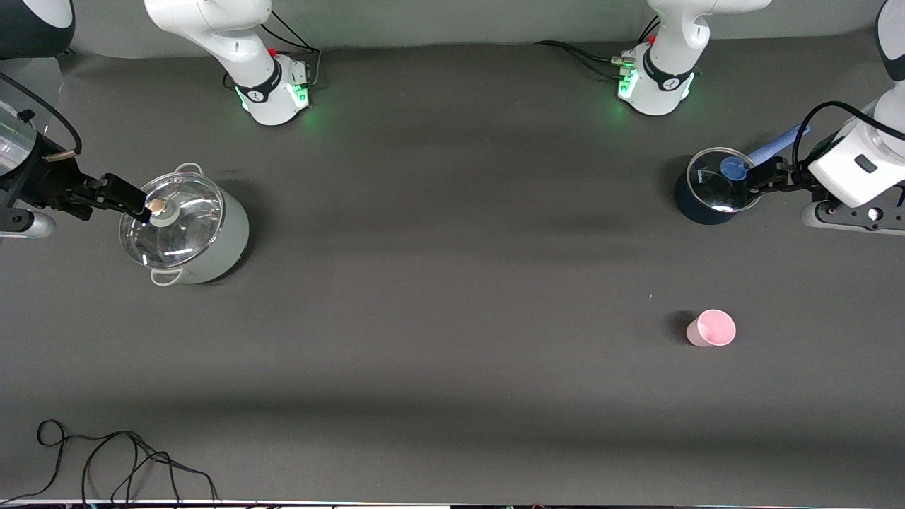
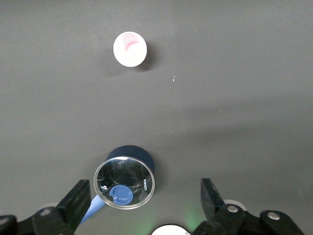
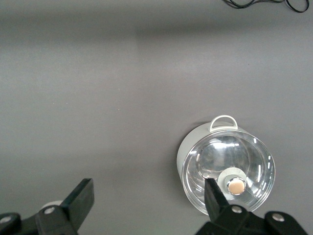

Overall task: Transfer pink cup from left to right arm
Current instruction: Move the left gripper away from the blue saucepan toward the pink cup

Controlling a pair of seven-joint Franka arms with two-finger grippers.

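Note:
The pink cup [image 1: 711,329] stands upright by itself on the dark table toward the left arm's end, nearer to the front camera than the dark blue pot; the left wrist view shows the pink cup [image 2: 130,49] from above. My left gripper [image 1: 767,177] hangs over that pot's rim, well apart from the cup. Its fingers are open in the left wrist view, and the left gripper [image 2: 145,196] holds nothing. My right gripper [image 1: 127,198] is over the white pot at the right arm's end. In the right wrist view the right gripper [image 3: 148,193] is open and holds nothing.
A dark blue pot [image 1: 710,191] with a glass lid and a blue handle [image 1: 774,147] sits at the left arm's end. A white pot [image 1: 187,226] with a glass lid sits at the right arm's end. A black cable [image 1: 120,459] lies by the table's front edge.

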